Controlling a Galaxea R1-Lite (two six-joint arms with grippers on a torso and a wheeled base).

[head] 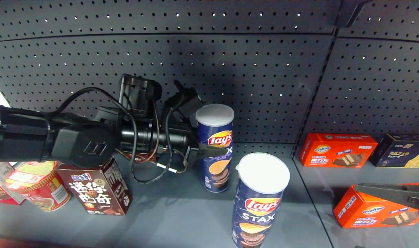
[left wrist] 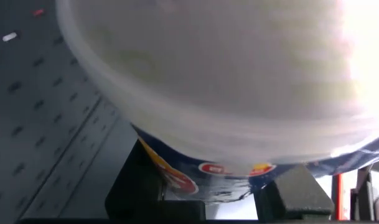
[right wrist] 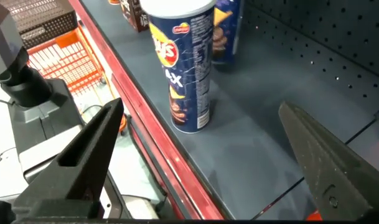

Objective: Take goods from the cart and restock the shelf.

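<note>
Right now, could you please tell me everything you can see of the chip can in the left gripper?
The chip can is a tall dark blue tube with a white plastic lid, a red and yellow logo and pictured chips lower down. It stands upright, its base apparently on the grey shelf, near the pegboard back and behind a second, matching can. The left gripper clamps its middle, one finger crossing the front.
</note>
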